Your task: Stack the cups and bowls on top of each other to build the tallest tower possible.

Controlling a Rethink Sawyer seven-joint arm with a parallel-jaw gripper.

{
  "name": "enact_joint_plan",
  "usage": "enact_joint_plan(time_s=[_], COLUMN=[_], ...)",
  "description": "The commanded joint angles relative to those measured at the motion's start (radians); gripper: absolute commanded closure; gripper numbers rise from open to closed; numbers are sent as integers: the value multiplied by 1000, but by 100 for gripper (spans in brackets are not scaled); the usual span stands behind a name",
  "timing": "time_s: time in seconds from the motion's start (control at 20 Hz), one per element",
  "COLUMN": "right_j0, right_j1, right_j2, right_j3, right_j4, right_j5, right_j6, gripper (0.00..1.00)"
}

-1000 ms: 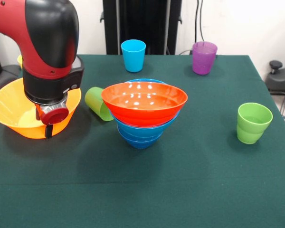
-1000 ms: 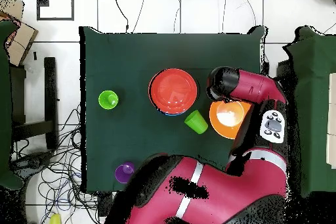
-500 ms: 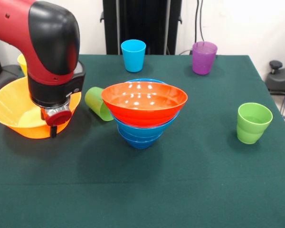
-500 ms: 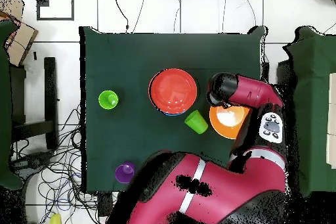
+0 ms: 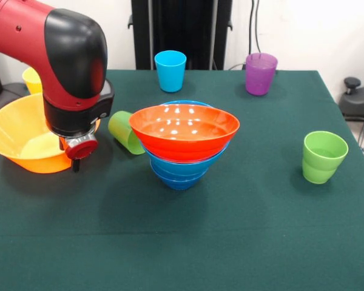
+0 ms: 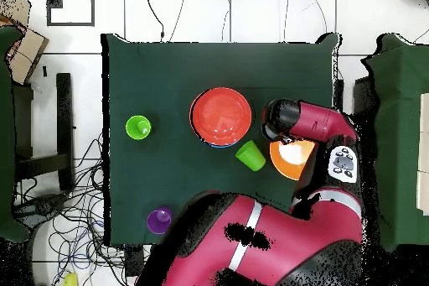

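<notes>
The tower is an orange-red bowl (image 5: pixel 184 130) nested on light blue bowls (image 5: pixel 179 170) at the table's middle, and it also shows in the overhead view (image 6: pixel 221 116). My gripper (image 5: pixel 76 159) is shut on the near rim of the big yellow-orange bowl (image 5: pixel 18 136), which sits at the left; the overhead view shows that bowl (image 6: pixel 295 158) partly under the arm. A green cup (image 5: pixel 125 131) lies on its side between this bowl and the tower. Another green cup (image 5: pixel 323 156) stands at the right. A light blue cup (image 5: pixel 170 70), a purple cup (image 5: pixel 260 73) and a yellow cup (image 5: pixel 31 79) stand at the back.
The green cloth table (image 5: pixel 230 242) ends close to the left of the yellow-orange bowl. The black pedestal (image 5: pixel 182 30) stands behind the light blue cup. My arm (image 6: pixel 251 249) hides the table's bottom right part in the overhead view.
My gripper has moved toward the tower, to the right in the front view. The yellow-orange bowl has slid back a little on the table. The other cups and bowls have not moved.
</notes>
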Motion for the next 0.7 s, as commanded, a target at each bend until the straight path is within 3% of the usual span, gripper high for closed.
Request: enact_joint_plan(time_s=[0.05, 0.7], right_j0=[-3, -3], right_j1=[42, 41], right_j2=[114, 113], right_j3=[70, 71], right_j4=[-90, -92], right_j5=[-59, -53], right_j6=[-148, -152], gripper=[0, 0])
